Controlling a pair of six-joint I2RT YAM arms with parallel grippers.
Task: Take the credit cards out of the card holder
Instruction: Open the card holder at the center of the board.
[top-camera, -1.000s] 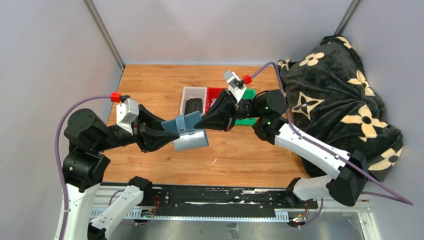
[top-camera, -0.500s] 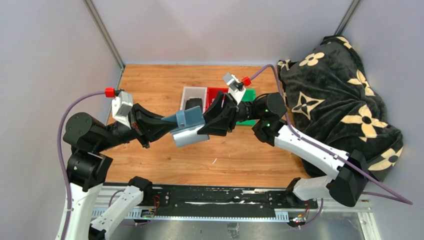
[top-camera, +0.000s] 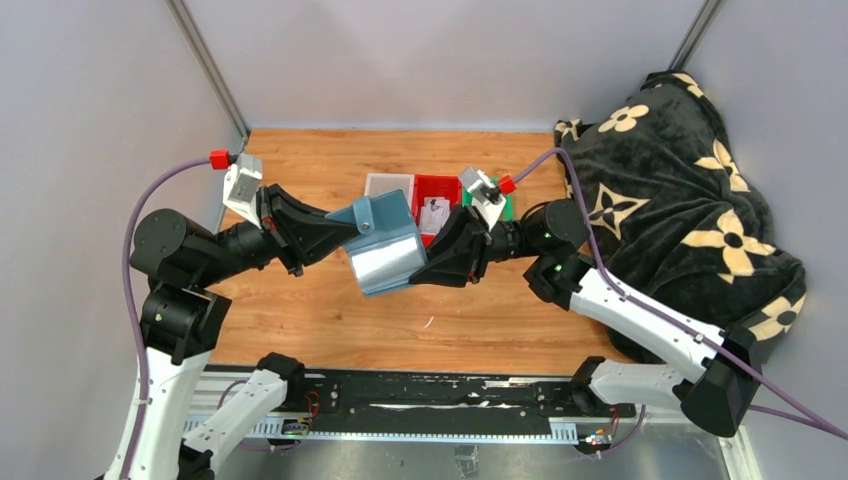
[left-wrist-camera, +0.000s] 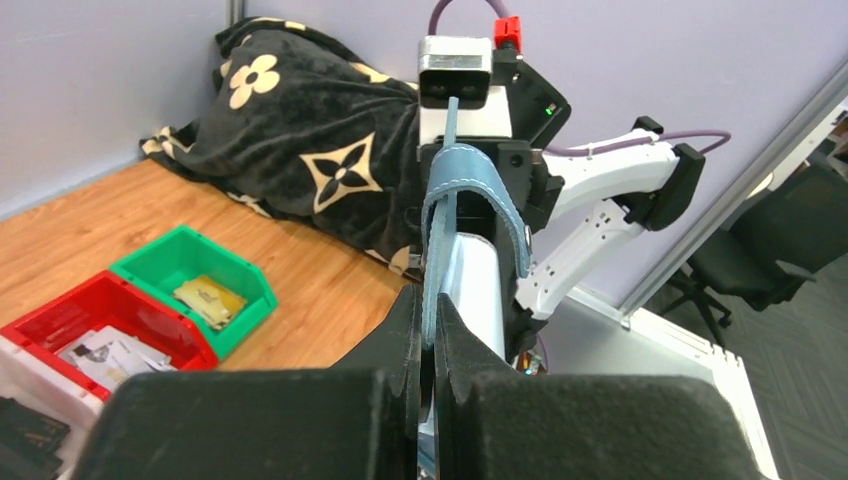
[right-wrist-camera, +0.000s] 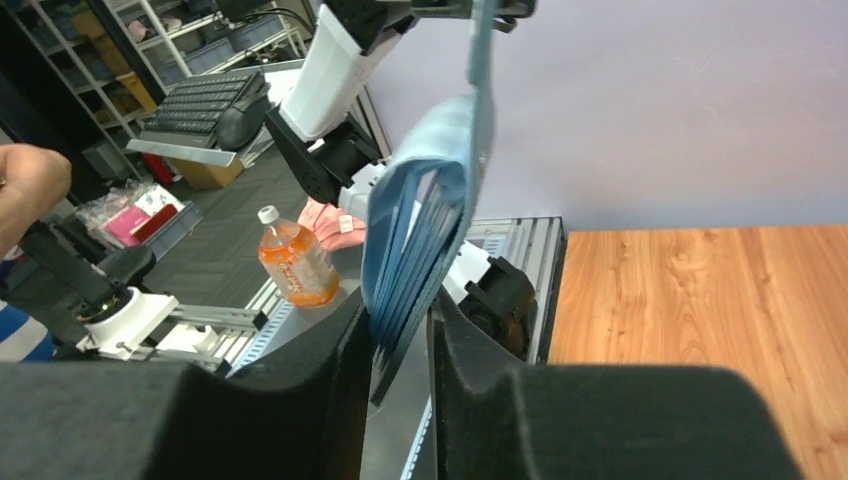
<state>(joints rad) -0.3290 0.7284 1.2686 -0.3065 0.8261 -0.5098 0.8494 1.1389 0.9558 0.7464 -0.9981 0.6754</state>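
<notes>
Card holder (top-camera: 383, 248) hangs in air at the middle of the top view, unfolded, its length running from upper left to lower right. Left gripper (top-camera: 345, 235) is clamped on the upper-left flap. Right gripper (top-camera: 425, 272) meets the lower-right flap edge-on, jaws on both sides; whether they pinch it, I cannot tell.

You were working in a robotics lab: your wooden table (top-camera: 320, 165) sat inside a grey-panelled booth (top-camera: 100, 120) on an aluminium frame (top-camera: 420, 445). Beyond it stood storage shelves (right-wrist-camera: 110, 35) stacked with bins, a keyboard (right-wrist-camera: 205, 95), an orange drink bottle (right-wrist-camera: 295, 265) and a black office chair (left-wrist-camera: 775, 240).
</notes>
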